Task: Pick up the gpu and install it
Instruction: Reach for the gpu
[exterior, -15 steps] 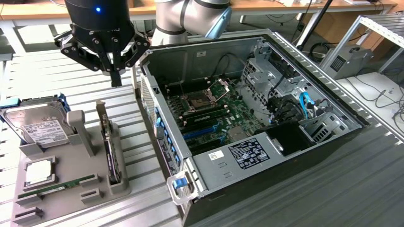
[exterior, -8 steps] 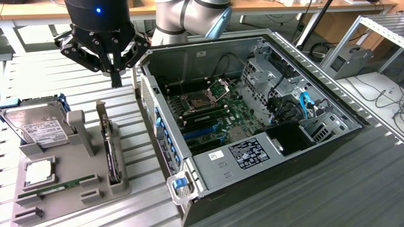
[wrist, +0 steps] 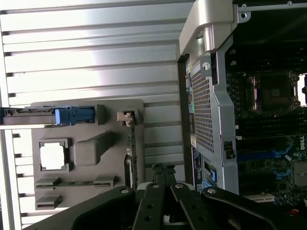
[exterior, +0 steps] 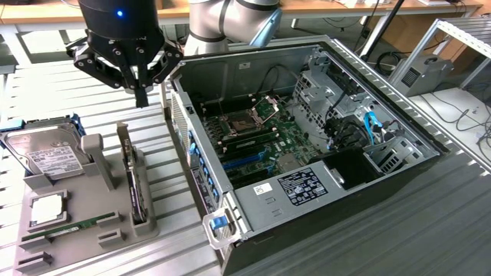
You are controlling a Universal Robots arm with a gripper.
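The gpu [exterior: 135, 184] stands on its edge in a slot of the grey holder tray [exterior: 84, 230], its silver bracket end toward the back. My gripper [exterior: 142, 102] hangs above the tray's far end, shut with its fingers pressed together and nothing between them, well clear of the card. In the wrist view the gpu [wrist: 134, 153] is seen edge-on as a thin dark strip, just to the left of my gripper's fingertips. The open computer case [exterior: 230, 207] lies beside the tray with its motherboard [exterior: 265, 144] exposed.
On the tray are also a silver hard drive [exterior: 46, 154], a square processor [exterior: 48, 210] and a narrow green RAM stick [exterior: 71, 226]. The case wall [wrist: 206, 105] rises close beside the tray. Cables and drive cages fill the case's far end [exterior: 360, 126].
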